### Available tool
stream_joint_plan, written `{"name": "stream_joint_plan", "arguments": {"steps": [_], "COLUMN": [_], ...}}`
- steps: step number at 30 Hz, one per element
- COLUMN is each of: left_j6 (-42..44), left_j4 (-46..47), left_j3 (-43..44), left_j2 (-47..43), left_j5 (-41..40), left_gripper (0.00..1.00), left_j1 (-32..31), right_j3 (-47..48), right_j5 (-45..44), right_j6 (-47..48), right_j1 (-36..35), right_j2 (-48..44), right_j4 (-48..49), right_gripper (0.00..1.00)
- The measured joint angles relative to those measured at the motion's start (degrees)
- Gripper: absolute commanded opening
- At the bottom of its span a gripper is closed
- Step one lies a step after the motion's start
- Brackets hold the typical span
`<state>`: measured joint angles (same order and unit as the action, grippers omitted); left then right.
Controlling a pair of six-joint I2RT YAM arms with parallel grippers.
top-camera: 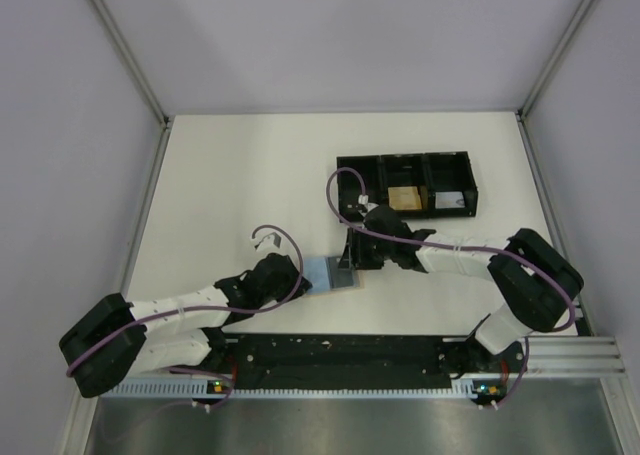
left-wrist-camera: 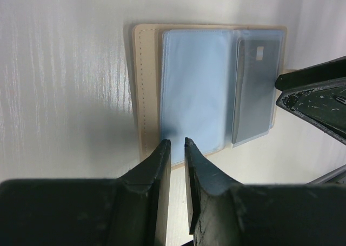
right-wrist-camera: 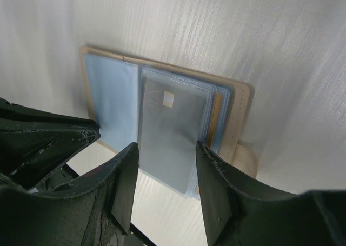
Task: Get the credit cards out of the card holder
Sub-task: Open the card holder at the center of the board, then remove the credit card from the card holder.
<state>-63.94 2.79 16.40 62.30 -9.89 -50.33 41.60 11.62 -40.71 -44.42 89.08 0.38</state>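
Here, card holder (left-wrist-camera: 194,84): laid open and flat on the white table (top-camera: 230,175), between the two grippers, with blue-grey panels turned up inside a tan border.
Credit cards (right-wrist-camera: 170,121): a grey card with a small pale square is seen on one half of the holder, with paler layers stacked beneath it. In the right wrist view its near end is seen jutting past the holder's edge.
Left gripper (left-wrist-camera: 177,143): the fingers are drawn almost together, with only a thin slit between them, and the tips are set at the near edge of the plain blue panel. Whether that edge is nipped cannot be told.
Right gripper (right-wrist-camera: 166,146): the fingers are held spread, one on each side of the grey card, and are not closed on it.
Black tray (top-camera: 400,157): three compartments are seen. It is set farther back on the table, apart from the holder.
Orange-tan block (top-camera: 404,197): lodged in the tray's middle compartment.
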Motion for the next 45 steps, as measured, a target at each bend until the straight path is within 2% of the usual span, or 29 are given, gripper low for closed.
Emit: {"name": "stream_joint_plan", "arguments": {"steps": [15,25,37,45], "left_j6": [0.0,0.6,4.1,6.8], "left_j4": [0.0,0.0,-4.3,-4.5], "left_j3": [0.1,0.4,4.7,8.9], "left_j2": [0.1,0.6,-3.0,-2.3], "left_j5": [0.0,0.4,1.6,2.2], "left_gripper": [0.21,0.21,0.38,0.36], "left_j1": [0.0,0.0,0.0,0.0], "right_j3": [0.0,0.1,0.1,0.0], "right_j5": [1.4,5.2,8.4,5.4], "right_j6": [0.0,-1.6,-3.3,-3.2], "right_j1": [-0.3,-0.5,-0.8,-0.8], "right_j2": [0.2,2.5,2.8,1.9], "right_j4": [0.3,4.7,7.0,4.8], "right_gripper": [0.47,0.47,0.47,0.46]}}
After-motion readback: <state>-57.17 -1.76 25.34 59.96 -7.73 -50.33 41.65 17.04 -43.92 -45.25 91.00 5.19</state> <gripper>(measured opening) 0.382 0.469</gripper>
